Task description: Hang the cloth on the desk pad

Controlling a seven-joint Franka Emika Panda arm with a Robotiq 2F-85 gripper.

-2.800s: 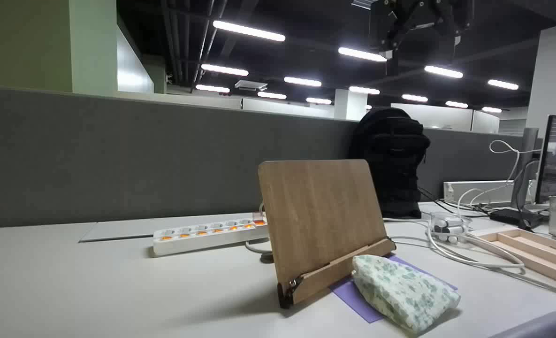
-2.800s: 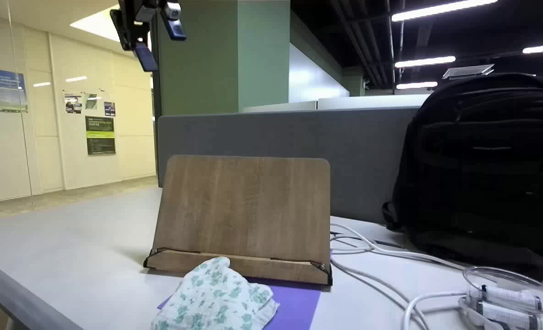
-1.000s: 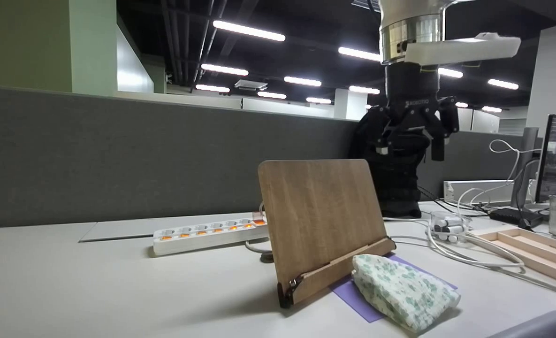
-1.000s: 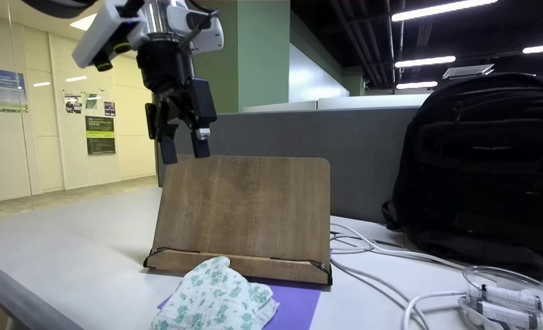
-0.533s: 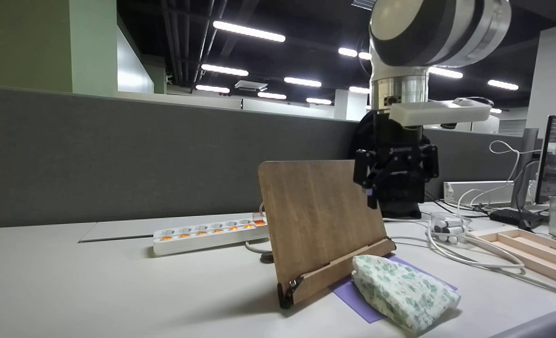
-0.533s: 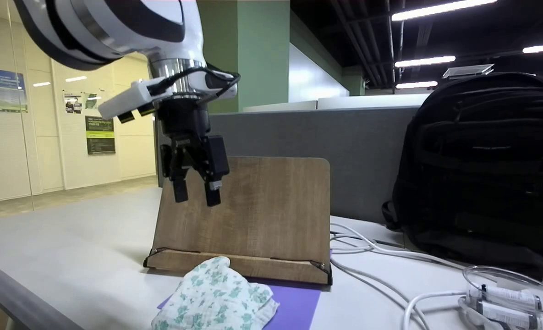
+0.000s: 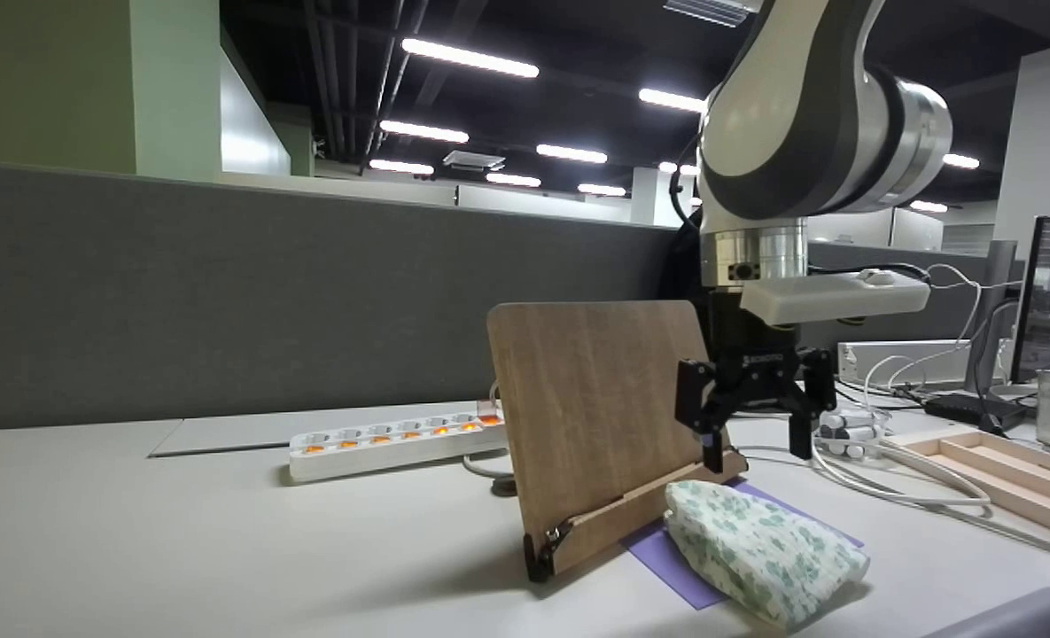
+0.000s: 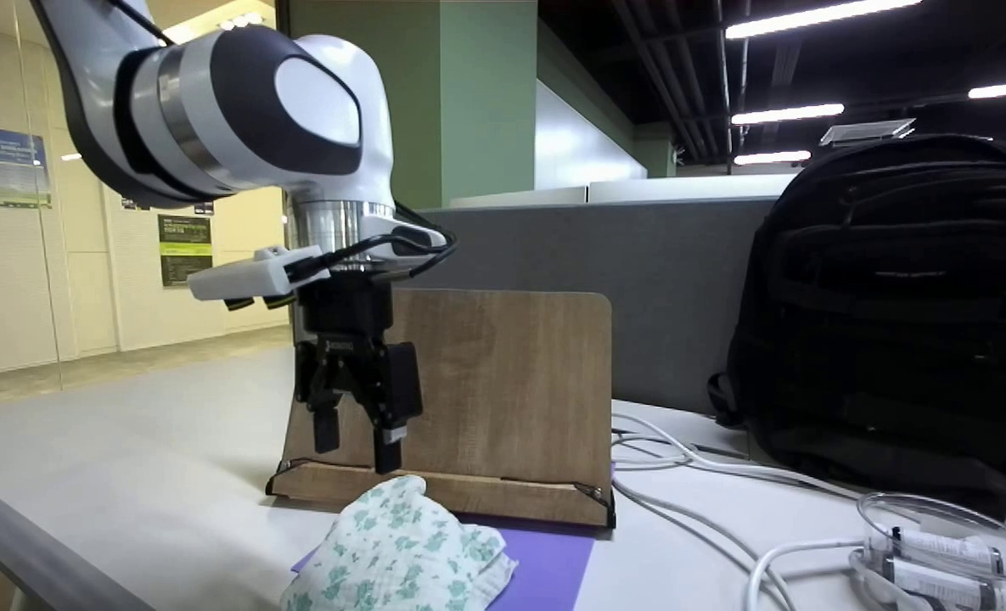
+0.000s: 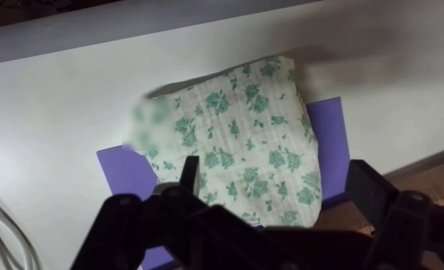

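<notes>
Fingers (image 9: 370, 187) wide apart, free air between them, and in an exterior view there's a gap down to the cloth (image 7: 759, 549). Now the obstacle: the board (image 8: 503, 382), tilted upright near the fingers, its ledge (image 8: 519, 499) jutting low by the cloth. One side of the board offers a wide lane over the table (image 7: 223, 549); opposite, cables (image 9: 14, 230) snake about and the backpack (image 8: 893, 365) towers beyond.

cloth (image 9: 244, 146): crinkled fabric | desk pad (image 7: 600, 399): grained wood, smooth | pincer (image 7: 757, 450): matt | wrist collar (image 7: 768, 253): shiny metal
</notes>
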